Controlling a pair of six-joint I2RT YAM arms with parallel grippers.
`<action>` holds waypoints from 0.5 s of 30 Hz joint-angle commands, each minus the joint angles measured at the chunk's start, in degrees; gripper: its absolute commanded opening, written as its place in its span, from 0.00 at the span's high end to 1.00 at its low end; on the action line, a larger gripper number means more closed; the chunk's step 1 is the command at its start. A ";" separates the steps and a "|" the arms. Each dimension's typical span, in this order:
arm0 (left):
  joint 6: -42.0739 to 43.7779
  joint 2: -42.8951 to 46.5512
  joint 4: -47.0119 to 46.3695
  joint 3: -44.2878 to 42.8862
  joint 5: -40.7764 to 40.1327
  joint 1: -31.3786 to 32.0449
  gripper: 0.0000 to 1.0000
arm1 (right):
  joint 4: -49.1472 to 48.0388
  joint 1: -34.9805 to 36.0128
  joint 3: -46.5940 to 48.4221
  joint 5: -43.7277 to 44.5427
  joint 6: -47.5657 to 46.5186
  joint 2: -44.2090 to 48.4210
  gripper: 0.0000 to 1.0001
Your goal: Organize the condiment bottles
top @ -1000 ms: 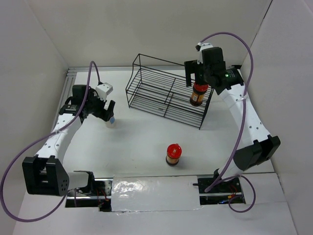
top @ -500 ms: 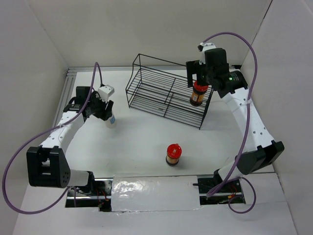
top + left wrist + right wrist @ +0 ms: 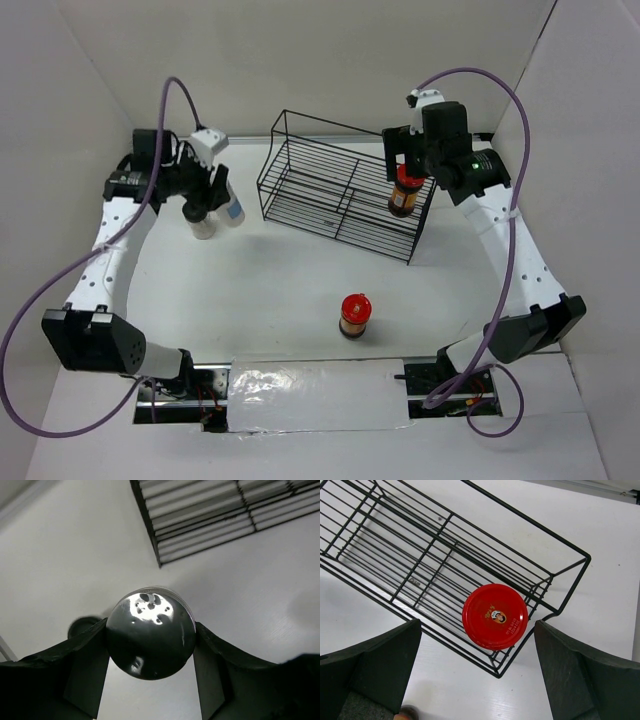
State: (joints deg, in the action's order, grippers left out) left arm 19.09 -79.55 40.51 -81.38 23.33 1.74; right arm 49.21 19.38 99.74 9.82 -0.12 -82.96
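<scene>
My left gripper [image 3: 218, 196] is shut on the black cap [image 3: 150, 630] of a whitish bottle [image 3: 233, 212] with a bluish label. It holds the bottle off the table, left of the black wire rack [image 3: 330, 200]. A second whitish bottle with a dark cap stands on the table just to its left. A brown jar with a red lid [image 3: 403, 195] stands upright in the rack's right end. My right gripper [image 3: 406, 165] hovers open above it, and the lid [image 3: 495, 616] shows between the spread fingers without touching them. A second red-lidded jar [image 3: 354, 314] stands on the table in front.
The rack [image 3: 420, 555] lies at an angle across the back middle of the table, and its left compartments hold nothing. White walls close in the left, back and right. A foil-covered strip [image 3: 315, 395] runs along the near edge between the arm bases.
The left gripper closed on the bottle, then lifted it and carried it toward the back. The right gripper stayed open over the jar in the rack and barely moved.
</scene>
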 commanded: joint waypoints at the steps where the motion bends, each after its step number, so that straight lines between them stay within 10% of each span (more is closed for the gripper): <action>1: -0.81 -0.43 5.88 -11.06 9.09 1.34 1.00 | -3.24 0.49 -0.69 -0.16 -0.76 1.75 0.00; 15: -6.60 -16.24 -2.54 -33.83 7.17 11.18 1.00 | -5.35 0.57 -5.08 0.19 -0.06 2.54 0.00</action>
State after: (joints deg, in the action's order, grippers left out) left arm 16.03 -93.71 44.60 -110.19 30.81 12.01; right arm 47.40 19.38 95.33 9.85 -0.05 -82.83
